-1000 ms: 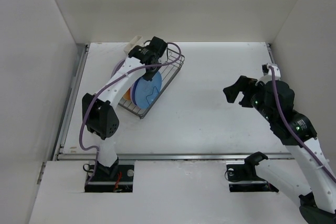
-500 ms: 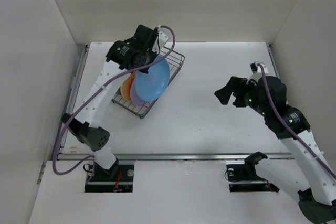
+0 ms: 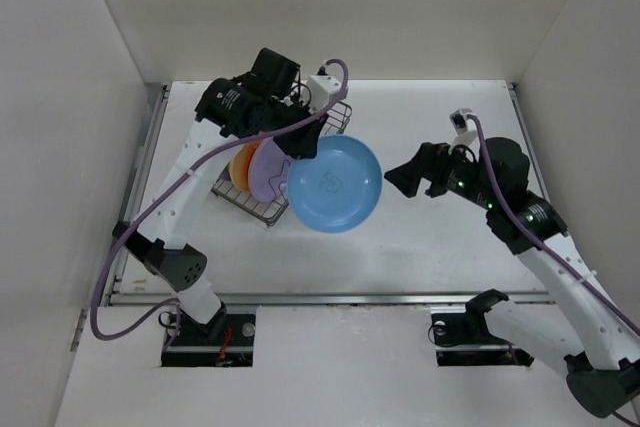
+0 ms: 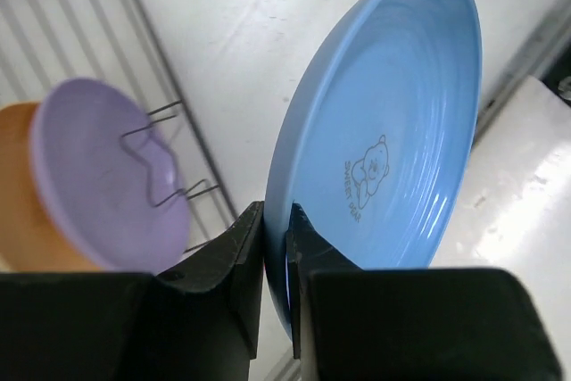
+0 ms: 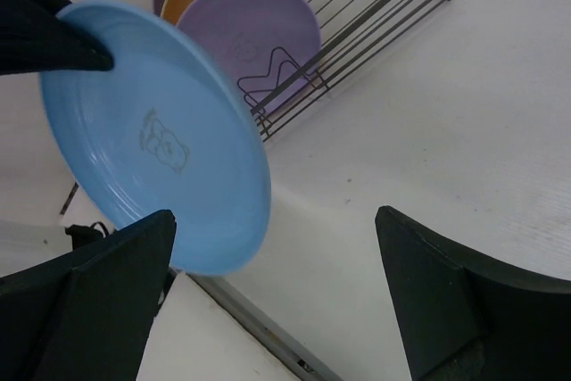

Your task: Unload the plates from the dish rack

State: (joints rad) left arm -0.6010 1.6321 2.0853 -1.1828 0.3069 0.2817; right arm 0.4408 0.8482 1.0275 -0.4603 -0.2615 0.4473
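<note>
— While the white worktop [image 3: 430, 247] fills most of the overhead view, the dish rack [image 3: 262, 209] sits angled on its left half, partly under the left arm. What have we got up in the air?

— That's the blue plate [image 3: 335, 184], and it's the big one! It's clear of the rack, held above the worktop just to the rack's right, between the rack and the right arm. It's tilted so its ringed face and a small bear print show to the overhead camera.

— And what's in the rack?

— Two for certain. The purple plate [image 3: 265, 169] stands on edge in the wire dividers, with the orange plate [image 3: 240, 165] close behind it, the two overlapping. The right wrist view hints at a darker plate behind the orange one, but only a sliver shows, so I can't be sure.

— Talk me through the grip.

— On the left wrist view the left gripper [image 4: 275, 220] is pinching the blue plate's rim, one finger on each face, clamped tight. Over on the other side the right gripper [image 5: 275, 220] is spread wide and holds nothing. It hovers above the worktop near the blue plate's edge, not touching it.
</note>
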